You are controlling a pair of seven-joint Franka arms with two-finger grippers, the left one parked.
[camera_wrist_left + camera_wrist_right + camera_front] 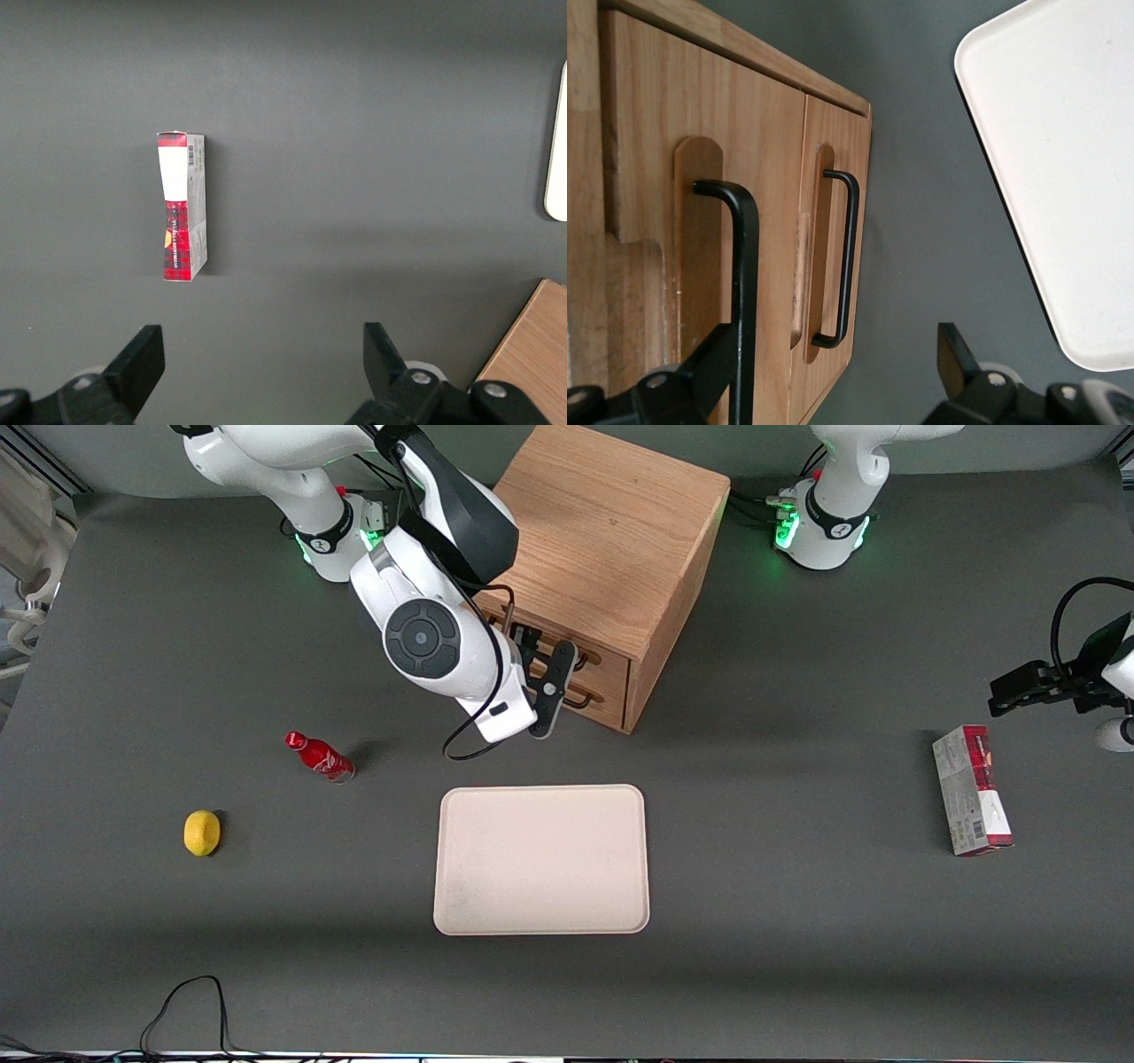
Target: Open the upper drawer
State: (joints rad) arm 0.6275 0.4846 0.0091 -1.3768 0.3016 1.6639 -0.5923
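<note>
The right arm's gripper [551,691] is directly in front of the boxy oak cabinet [602,558]. Its fingers [709,372] are open around the black wire handle [744,292] of the light oak upper drawer [700,177]. The drawer is closed, above its twin lower drawer [833,221].
</note>
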